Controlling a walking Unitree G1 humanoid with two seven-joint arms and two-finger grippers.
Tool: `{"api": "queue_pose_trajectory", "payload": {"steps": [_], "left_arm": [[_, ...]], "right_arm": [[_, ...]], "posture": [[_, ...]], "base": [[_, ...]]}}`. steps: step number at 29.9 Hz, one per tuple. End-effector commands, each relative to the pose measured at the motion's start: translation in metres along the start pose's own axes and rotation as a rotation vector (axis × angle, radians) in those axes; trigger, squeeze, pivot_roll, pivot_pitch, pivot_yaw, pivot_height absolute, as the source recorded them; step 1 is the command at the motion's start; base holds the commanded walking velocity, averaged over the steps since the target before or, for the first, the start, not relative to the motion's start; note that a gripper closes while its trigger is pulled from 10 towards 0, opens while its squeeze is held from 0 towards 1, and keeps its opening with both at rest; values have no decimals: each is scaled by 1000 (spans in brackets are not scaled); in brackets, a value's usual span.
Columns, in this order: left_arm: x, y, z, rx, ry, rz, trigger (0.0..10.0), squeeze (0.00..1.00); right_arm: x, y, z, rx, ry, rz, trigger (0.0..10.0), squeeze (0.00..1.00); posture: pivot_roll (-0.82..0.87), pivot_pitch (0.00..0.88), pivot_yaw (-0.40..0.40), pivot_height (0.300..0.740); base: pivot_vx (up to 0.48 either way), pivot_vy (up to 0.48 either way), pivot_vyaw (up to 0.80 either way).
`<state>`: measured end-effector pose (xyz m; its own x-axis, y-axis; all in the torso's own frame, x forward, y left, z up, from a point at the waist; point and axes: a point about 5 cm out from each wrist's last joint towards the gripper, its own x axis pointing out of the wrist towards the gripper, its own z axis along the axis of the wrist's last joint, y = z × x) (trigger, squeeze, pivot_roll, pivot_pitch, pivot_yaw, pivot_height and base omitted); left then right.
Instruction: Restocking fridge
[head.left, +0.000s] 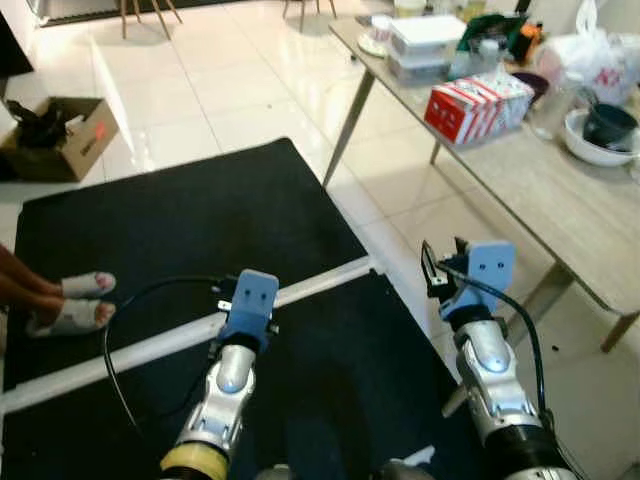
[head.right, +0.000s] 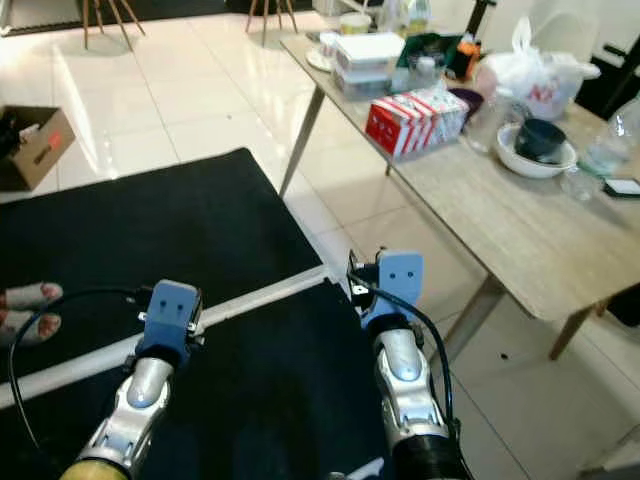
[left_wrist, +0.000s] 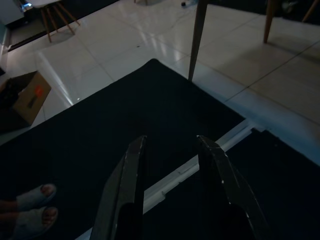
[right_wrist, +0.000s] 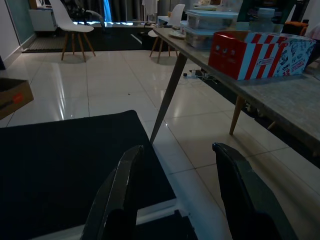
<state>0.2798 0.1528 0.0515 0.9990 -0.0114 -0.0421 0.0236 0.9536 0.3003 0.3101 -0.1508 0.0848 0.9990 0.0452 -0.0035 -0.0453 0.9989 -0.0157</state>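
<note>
No fridge can be seen. A wooden table stands to my right, carrying a red-and-white carton, stacked clear lidded containers, a white bowl with a dark cup in it and a white plastic bag. Both arms reach forward at about table height. My left gripper is open above the mat with nothing between its fingers. My right gripper is also open and holds nothing; it points toward the table's slanted leg.
Two black mats cover the floor, split by a white strip. A person's feet in white sandals rest on the left mat edge. An open cardboard box sits far left. Chair legs stand at the back on white tiles.
</note>
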Motion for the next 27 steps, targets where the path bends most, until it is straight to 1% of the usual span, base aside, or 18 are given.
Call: {"api": "queue_pose_trajectory", "payload": {"steps": [1,10,23,27], "left_arm": [[-1,-4,0,8,3,-23,10000,0],[0,-8,1,-2,3,-27,10000,0],[0,-9,2,-6,3,-22,10000,0],[0,-9,2,-6,4,-21,10000,0]], "right_arm": [[-2,-7,-4,-4,21,-20,10000,0],[-4,-9,-5,-8,24,-23,10000,0],[-3,-10,-5,3,27,-22,10000,0],[-2,-10,-5,9,30,-24,10000,0]], "posture": [[-33,71,-37,740],[-45,67,-37,740],[-38,71,-48,740],[-38,74,-48,740]], "base": [[304,0,0],[306,0,0],[308,0,0],[307,0,-605]]}}
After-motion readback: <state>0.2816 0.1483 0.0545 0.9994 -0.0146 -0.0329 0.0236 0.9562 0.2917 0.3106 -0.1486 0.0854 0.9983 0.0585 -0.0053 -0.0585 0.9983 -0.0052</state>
